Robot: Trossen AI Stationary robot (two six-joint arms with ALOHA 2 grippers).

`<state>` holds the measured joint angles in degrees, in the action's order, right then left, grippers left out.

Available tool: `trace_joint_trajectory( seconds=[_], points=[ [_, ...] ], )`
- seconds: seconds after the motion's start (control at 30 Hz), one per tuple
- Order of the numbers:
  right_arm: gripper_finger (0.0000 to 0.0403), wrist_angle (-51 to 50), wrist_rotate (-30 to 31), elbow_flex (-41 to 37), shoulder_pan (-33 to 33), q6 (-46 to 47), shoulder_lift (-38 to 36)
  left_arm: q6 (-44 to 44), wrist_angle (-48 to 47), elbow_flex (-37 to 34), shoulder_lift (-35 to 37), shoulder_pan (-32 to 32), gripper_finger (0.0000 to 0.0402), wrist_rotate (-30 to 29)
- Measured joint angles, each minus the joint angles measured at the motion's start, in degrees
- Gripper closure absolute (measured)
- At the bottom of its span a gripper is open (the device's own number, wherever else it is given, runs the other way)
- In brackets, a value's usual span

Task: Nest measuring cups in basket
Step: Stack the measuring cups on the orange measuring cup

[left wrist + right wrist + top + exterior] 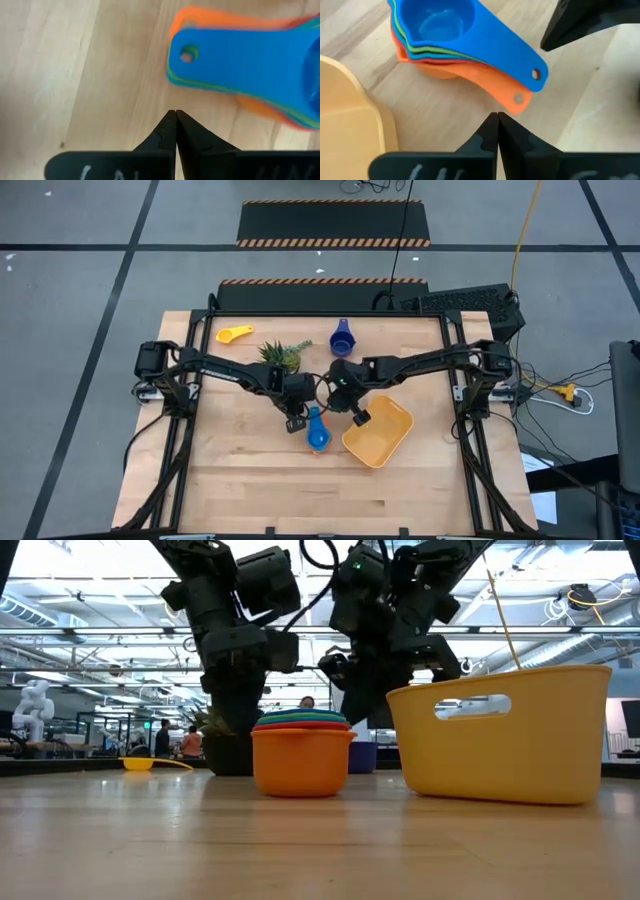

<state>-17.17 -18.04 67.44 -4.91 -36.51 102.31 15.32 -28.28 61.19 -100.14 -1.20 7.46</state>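
Note:
A nested stack of measuring cups (317,432), blue on top and orange at the bottom, stands on the table just left of the basket (380,430). Its handles (225,55) fan out toward the far side. My left gripper (295,423) is shut and hovers just left of those handles. My right gripper (358,418) is also shut, between the stack (445,35) and the basket's far corner. A yellow cup (234,335) and a dark blue cup (342,338) lie apart near the table's far edge.
A small spiky green plant (282,357) stands just beyond my left gripper. The orange-yellow basket (510,735) sits slantwise right of centre. Bare wood spreads across the near half of the table (300,490).

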Motion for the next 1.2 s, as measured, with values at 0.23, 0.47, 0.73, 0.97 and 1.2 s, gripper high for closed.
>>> trace_joint_trajectory(
  seconds=[0.23, 0.47, 0.73, 0.97, 1.2],
  points=[
    [0.0403, -1.22, -0.09, -0.09, 0.61, -0.21, 2.97, -0.08, -0.32, -0.16, -0.11, 0.98, 0.0397, 0.0],
    [0.0403, 2.79, -1.98, -0.05, 1.44, -0.8, 3.56, 0.08, 3.07, -0.17, -0.11, 0.93, 0.0397, -0.02],
    [0.0403, 5.73, -1.77, 0.13, 2.38, -0.69, 5.47, 0.49, 4.07, -0.2, -0.11, 0.68, 0.0396, -0.02],
    [0.0403, 7.23, -1.77, 0.09, 2.45, -0.38, 5.5, 1.16, 4.57, -0.28, -0.13, 0.69, 0.0396, -0.02],
    [0.0403, 9.19, -1.79, 0.09, 2.45, -0.16, 5.5, 1.13, 5.78, -0.28, -0.13, 0.55, 0.0396, -0.02]
  ],
)
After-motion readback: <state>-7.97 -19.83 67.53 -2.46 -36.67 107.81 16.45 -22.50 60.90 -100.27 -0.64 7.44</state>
